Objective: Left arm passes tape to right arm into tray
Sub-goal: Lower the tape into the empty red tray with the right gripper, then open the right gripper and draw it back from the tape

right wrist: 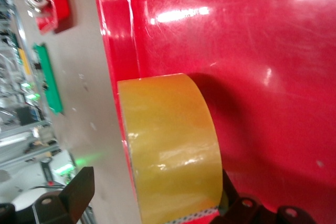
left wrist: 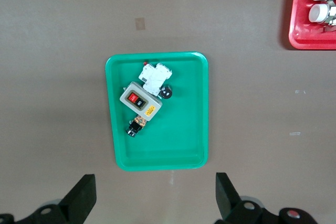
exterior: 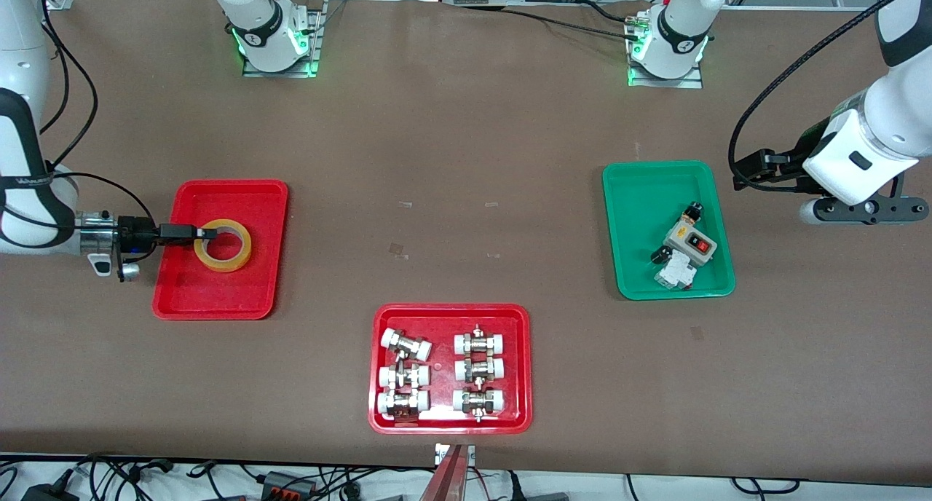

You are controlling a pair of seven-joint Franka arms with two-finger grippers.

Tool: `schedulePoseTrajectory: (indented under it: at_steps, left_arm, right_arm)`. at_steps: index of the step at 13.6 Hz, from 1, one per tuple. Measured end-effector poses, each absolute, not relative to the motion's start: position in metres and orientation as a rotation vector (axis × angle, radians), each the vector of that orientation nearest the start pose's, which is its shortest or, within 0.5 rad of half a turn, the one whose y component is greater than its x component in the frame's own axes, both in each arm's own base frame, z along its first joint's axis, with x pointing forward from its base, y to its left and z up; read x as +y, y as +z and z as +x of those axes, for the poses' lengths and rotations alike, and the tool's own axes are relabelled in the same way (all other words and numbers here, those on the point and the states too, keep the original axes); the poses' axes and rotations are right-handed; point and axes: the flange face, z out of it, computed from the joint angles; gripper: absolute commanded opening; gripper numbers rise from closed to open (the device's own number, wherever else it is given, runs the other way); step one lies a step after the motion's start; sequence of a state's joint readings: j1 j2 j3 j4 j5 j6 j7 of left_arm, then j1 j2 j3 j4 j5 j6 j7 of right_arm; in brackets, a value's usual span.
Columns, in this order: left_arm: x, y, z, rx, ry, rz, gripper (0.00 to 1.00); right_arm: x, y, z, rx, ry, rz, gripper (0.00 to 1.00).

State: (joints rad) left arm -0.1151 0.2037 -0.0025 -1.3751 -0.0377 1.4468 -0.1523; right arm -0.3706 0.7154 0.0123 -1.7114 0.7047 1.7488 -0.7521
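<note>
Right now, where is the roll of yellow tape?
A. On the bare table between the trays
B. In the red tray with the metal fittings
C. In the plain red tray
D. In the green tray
C: the front view shows the tape lying flat in the plain red tray, with the right pincer at its rim.

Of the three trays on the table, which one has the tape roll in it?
The plain red tray at the right arm's end of the table holds the yellow tape roll. The other red tray carries metal fittings; the green tray holds electrical parts.
</note>
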Motion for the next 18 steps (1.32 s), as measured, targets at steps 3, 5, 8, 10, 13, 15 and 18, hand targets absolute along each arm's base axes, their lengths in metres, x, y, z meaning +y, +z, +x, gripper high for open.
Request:
schedulePoseTrajectory:
  at_steps: [3, 5, 8, 10, 13, 15, 18]
  left_arm:
    - [-0.075, 0.586, 0.598, -0.053, 0.22, -3.155, 1.0]
    - [-0.075, 0.585, 0.598, -0.053, 0.22, -3.156, 1.0]
    - [-0.075, 0.585, 0.598, -0.052, 0.22, -3.156, 1.0]
    - [-0.075, 0.585, 0.598, -0.052, 0.222, -3.156, 1.0]
    - [-0.076, 0.585, 0.597, -0.051, 0.224, -3.16, 1.0]
    - [-0.076, 0.585, 0.597, -0.051, 0.224, -3.161, 1.0]
    - [-0.077, 0.585, 0.597, -0.048, 0.224, -3.163, 1.0]
  right_arm:
    - [-0.145, 0.166, 0.594, -0.131, 0.293, -2.36, 1.0]
    - [-0.145, 0.184, 0.6, -0.208, 0.298, -2.432, 1.0]
    - [-0.151, 0.222, 0.608, -0.273, 0.271, -2.524, 1.0]
    - [-0.147, 0.248, 0.613, -0.27, 0.289, -2.606, 1.0]
    - [-0.132, 0.306, 0.626, -0.245, 0.296, -2.774, 1.0]
    - [-0.113, 0.355, 0.635, -0.222, 0.279, -2.9, 1.0]
    - [-0.078, 0.423, 0.639, -0.098, 0.317, -3.009, 1.0]
